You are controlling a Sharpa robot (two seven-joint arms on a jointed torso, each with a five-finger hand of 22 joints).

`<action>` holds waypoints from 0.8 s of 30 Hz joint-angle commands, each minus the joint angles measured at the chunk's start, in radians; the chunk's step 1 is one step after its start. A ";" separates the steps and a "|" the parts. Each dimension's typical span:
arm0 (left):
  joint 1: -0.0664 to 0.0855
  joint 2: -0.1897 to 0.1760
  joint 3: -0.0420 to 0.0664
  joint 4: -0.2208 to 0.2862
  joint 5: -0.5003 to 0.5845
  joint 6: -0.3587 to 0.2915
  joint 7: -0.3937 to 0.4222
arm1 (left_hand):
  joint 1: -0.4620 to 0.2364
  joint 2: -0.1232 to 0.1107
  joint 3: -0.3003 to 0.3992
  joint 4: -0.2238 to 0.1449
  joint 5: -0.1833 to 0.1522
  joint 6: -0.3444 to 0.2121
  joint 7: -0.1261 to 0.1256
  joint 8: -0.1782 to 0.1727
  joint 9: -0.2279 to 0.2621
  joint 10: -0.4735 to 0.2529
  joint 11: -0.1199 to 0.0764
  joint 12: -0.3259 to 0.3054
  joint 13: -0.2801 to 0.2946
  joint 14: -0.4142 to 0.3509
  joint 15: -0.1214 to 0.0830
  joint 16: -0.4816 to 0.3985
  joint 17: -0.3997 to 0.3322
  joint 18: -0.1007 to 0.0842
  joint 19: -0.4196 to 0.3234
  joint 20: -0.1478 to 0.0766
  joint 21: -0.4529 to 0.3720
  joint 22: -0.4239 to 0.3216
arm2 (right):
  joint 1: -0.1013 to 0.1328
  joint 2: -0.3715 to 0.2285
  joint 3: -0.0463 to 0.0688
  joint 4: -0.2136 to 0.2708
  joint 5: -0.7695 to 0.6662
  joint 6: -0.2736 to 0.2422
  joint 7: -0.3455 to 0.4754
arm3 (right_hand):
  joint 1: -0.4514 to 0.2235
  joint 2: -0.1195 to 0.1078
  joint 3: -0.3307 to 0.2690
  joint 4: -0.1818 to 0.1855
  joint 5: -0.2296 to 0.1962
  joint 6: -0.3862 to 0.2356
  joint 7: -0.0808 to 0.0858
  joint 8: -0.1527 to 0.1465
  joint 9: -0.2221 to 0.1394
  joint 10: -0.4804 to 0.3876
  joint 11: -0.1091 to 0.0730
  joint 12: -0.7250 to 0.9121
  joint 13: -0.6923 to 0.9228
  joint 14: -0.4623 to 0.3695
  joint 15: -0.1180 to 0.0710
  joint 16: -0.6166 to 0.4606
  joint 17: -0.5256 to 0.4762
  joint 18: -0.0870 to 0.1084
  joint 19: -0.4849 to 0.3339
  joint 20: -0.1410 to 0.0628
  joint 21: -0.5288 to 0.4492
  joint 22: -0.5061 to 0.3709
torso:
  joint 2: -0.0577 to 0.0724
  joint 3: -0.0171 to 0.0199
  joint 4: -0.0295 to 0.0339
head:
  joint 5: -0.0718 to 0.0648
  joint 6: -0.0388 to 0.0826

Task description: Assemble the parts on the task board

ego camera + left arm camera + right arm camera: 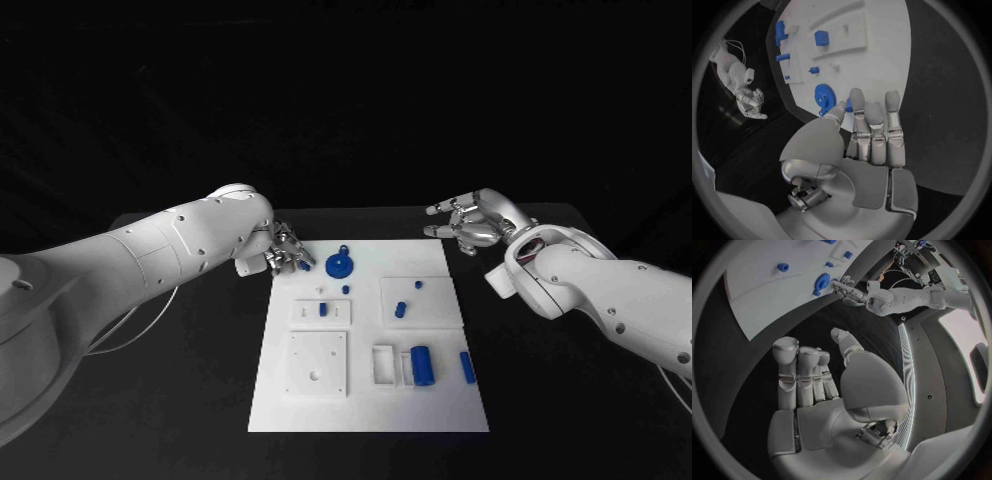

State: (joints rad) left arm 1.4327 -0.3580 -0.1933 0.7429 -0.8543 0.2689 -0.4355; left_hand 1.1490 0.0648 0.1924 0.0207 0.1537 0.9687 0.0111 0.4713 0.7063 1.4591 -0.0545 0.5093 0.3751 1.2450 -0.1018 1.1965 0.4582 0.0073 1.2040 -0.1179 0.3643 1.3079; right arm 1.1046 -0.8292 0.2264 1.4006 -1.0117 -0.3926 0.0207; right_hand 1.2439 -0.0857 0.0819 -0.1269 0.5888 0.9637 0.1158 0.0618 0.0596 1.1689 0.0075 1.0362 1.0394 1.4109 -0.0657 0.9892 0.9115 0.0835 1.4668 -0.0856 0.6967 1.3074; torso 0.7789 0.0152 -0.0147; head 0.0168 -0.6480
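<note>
I see the left hand (pixel 284 250) at the task board's (pixel 368 405) far-left corner, fingertips just beside a small blue part (pixel 304 265); can't tell if it grips it. The blue gear (pixel 338 265) sits close by on the board. The right hand (pixel 472 222) hangs off the far-right corner over bare black table (pixel 577 400), fingers apart, holding nothing. The blue cylinder (pixel 421 364) and blue peg (pixel 466 366) lie near the board's near edge.

A robotics lab or test bench: a matte black worktop (pixel 173 400) against a dark backdrop carries a flat white rectangular task board (pixel 368 400) dotted with small blue plastic parts (pixel 421 365), lying between two white robot arms.
</note>
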 commanded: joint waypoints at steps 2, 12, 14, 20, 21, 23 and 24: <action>0.000 -0.001 0.001 0.005 0.032 0.000 0.007 | 0.009 0.000 0.003 0.001 0.004 0.000 -0.008 -0.010 0.008 0.011 0.000 -0.005 0.000 0.003 -0.005 0.004 0.002 -0.007 -0.004 -0.003 0.005 0.021 | 0.000 0.000 0.001 0.000 0.000 0.014 0.008 | -0.008 -0.003 0.003 0.002 0.006 0.002 0.002 -0.002 0.001 0.000 -0.001 0.001 0.002 0.003 -0.001 0.001 0.001 0.019 0.047 0.000 0.004 0.085 | 0.001 0.0004 0.0002 | 0.001 0.001; 0.000 -0.005 0.001 0.011 0.038 -0.005 0.007 | 0.020 -0.015 0.009 -0.003 0.074 0.008 -0.008 -0.037 0.010 0.012 -0.001 -0.007 0.001 0.004 -0.005 0.004 0.005 -0.007 -0.004 -0.004 0.009 0.021 | 0.000 0.000 0.001 0.001 0.000 0.014 0.008 | -0.008 -0.003 0.003 0.002 0.006 0.002 0.002 -0.002 0.001 0.000 -0.001 0.001 0.002 0.003 -0.001 0.001 0.001 0.019 0.047 0.000 0.004 0.085 | 0.001 0.0004 -0.0014 | 0.003 0.000; 0.000 -0.007 0.001 0.013 0.040 -0.010 0.008 | 0.022 -0.016 0.019 -0.008 0.088 0.009 -0.008 -0.038 0.011 0.012 -0.001 -0.007 0.001 0.004 -0.006 0.004 0.006 -0.007 -0.005 -0.004 0.009 0.021 | 0.000 -0.001 0.001 0.001 0.000 0.014 0.008 | -0.008 -0.003 0.003 0.002 0.006 0.002 0.002 -0.002 0.001 0.000 -0.001 0.001 0.002 0.003 -0.001 0.001 0.001 0.019 0.047 0.000 0.004 0.085 | 0.001 0.0004 -0.0013 | 0.003 0.001; 0.001 -0.023 0.003 0.040 0.048 -0.057 0.015 | 0.041 -0.010 0.071 -0.044 0.118 0.024 -0.011 -0.028 0.032 0.032 -0.004 -0.006 0.002 0.015 -0.010 0.014 0.015 -0.007 0.000 -0.009 0.024 0.022 | 0.000 -0.002 0.001 0.003 0.000 0.013 0.008 | -0.010 -0.004 0.005 0.002 0.007 0.002 0.002 -0.002 0.001 -0.001 -0.001 0.000 0.001 0.003 -0.001 0.000 0.001 0.019 0.046 0.000 0.002 0.085 | 0.000 0.0009 0.0000 | 0.003 -0.002; 0.001 -0.029 0.003 0.050 0.049 -0.071 0.015 | 0.048 -0.008 0.082 -0.054 0.130 0.033 -0.012 -0.024 0.037 0.040 -0.005 -0.003 0.002 0.021 -0.011 0.018 0.018 -0.007 0.003 -0.011 0.029 0.022 | 0.000 -0.003 0.001 0.003 0.000 0.013 0.008 | -0.010 -0.004 0.005 0.002 0.007 0.002 0.002 -0.002 0.001 -0.001 -0.001 0.000 0.001 0.003 -0.001 0.000 0.001 0.019 0.046 0.000 0.002 0.085 | 0.000 0.0010 0.0006 | 0.002 -0.001; 0.001 -0.047 0.004 0.082 0.050 -0.110 0.012 | 0.048 -0.008 0.096 -0.065 0.133 0.039 -0.013 -0.023 0.044 0.046 -0.006 -0.001 0.003 0.028 -0.013 0.020 0.021 -0.007 0.005 -0.012 0.039 0.022 | 0.000 -0.005 0.001 0.005 0.000 0.012 0.008 | -0.010 -0.004 0.005 0.002 0.007 0.002 0.002 -0.002 0.001 -0.001 -0.001 0.000 0.001 0.003 -0.001 0.000 0.001 0.019 0.046 0.000 0.002 0.085 | -0.002 0.0011 0.0022 | 0.002 -0.001; 0.002 -0.054 0.004 0.094 0.050 -0.124 0.011 | 0.049 -0.008 0.098 -0.067 0.133 0.041 -0.013 -0.023 0.045 0.047 -0.007 0.001 0.004 0.031 -0.013 0.021 0.022 -0.007 0.006 -0.013 0.041 0.022 | 0.000 -0.006 0.001 0.006 0.000 0.012 0.008 | -0.010 -0.004 0.005 0.002 0.007 0.002 0.002 -0.002 0.001 -0.001 -0.001 0.000 0.001 0.003 -0.001 0.000 0.001 0.019 0.046 0.000 0.002 0.085 | -0.003 0.0014 0.0027 | 0.002 -0.002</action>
State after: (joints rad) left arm 1.4332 -0.4072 -0.1902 0.8220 -0.8173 0.2199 -0.4345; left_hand 1.1793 0.0448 0.2669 -0.0259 0.2814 0.9851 0.0172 0.4446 0.7472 1.4626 -0.0578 0.5053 0.3778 1.2696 -0.1159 1.2120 0.4794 0.0074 1.2097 -0.1235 0.4006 1.3076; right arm 1.1045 -0.8339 0.2264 1.4030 -1.0116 -0.3915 0.0203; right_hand 1.2440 -0.0857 0.0819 -0.1269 0.5889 0.9637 0.1158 0.0618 0.0596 1.1689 0.0075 1.0362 1.0394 1.4109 -0.0657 0.9892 0.9114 0.0834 1.4668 -0.0856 0.6967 1.3074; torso 0.7788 0.0158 -0.0143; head 0.0189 -0.6488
